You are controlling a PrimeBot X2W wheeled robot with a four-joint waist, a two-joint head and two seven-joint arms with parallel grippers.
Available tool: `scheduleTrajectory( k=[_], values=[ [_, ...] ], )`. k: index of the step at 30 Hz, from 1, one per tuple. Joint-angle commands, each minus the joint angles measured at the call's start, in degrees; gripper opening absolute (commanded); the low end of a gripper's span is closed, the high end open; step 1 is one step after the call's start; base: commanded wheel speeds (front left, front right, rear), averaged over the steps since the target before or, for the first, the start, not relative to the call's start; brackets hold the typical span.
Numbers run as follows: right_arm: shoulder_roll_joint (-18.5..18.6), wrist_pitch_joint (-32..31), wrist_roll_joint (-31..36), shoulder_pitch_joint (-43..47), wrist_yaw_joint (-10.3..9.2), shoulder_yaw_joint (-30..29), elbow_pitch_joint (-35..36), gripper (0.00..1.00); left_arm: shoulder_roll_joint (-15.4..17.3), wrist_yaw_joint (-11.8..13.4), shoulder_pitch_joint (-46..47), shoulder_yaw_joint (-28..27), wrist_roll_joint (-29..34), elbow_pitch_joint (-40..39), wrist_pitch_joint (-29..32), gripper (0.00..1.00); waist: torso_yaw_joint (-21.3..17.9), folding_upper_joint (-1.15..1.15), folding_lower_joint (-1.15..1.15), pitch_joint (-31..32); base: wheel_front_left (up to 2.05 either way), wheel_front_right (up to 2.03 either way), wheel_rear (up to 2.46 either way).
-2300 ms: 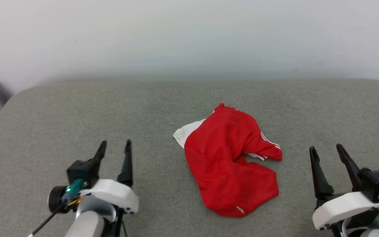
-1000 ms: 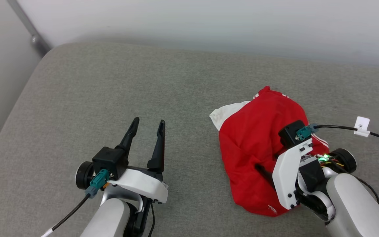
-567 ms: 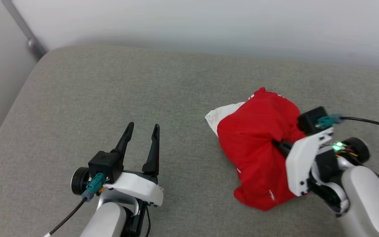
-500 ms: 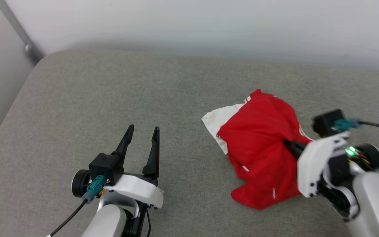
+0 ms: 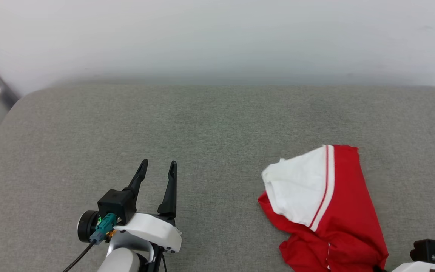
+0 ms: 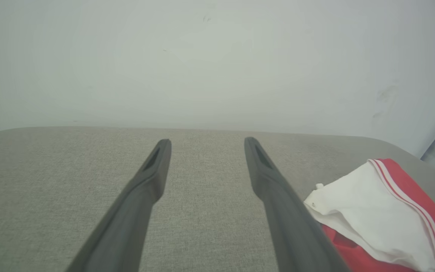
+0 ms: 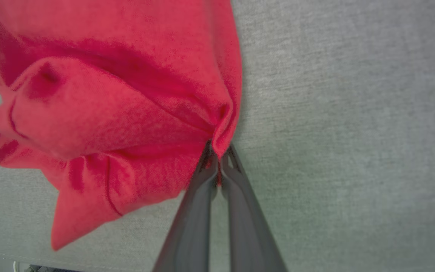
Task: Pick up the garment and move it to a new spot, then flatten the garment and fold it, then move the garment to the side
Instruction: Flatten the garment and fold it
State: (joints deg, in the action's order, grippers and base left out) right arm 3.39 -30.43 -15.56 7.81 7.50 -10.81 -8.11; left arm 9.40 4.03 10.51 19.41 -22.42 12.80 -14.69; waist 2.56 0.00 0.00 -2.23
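Item: shirt, crumpled, at the right front of the grey cushion.
Held by: right gripper, fingers pinching one small red fold.
Idle: left gripper, fingers spread, empty.
Risk: the thin pinch slips if the bunched cloth drags, and the shirt drops short.

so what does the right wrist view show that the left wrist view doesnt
Right wrist view: the right pincer shut on a bunched red fold of the garment, seen close up.

Left wrist view: the left pincer open with nothing between its fingers, the white sleeve with red-and-white trim beside its right finger, and the pale wall behind.

Shared: the garment's red fabric, lying on the grey cushion.
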Motion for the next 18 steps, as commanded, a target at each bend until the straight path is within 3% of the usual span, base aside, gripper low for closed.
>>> scheduleTrajectory(
  k=[1,11,18],
  values=[
    [-0.2,1.2,0.5,0.0,-0.02,0.3,-0.1,1.0,0.3,0.0,-0.5,-0.2,-0.2,-0.2,0.2,1.0,-0.4,0.0,0.0,-0.1,0.0,0.0,0.0],
    [-0.5,21.5,2.9,-1.7,-0.02,0.3,5.1,1.0,1.0,0.5,-1.5,0.2,-0.7,0.1,1.2,1.0,-0.9,0.0,0.0,1.1,0.0,0.0,0.0],
    [-0.3,26.5,6.3,-1.2,-0.02,3.0,9.8,1.0,1.5,1.1,-2.5,0.8,-0.8,0.4,2.8,1.0,-1.6,0.0,0.0,2.6,0.0,0.0,0.0]
  ],
)
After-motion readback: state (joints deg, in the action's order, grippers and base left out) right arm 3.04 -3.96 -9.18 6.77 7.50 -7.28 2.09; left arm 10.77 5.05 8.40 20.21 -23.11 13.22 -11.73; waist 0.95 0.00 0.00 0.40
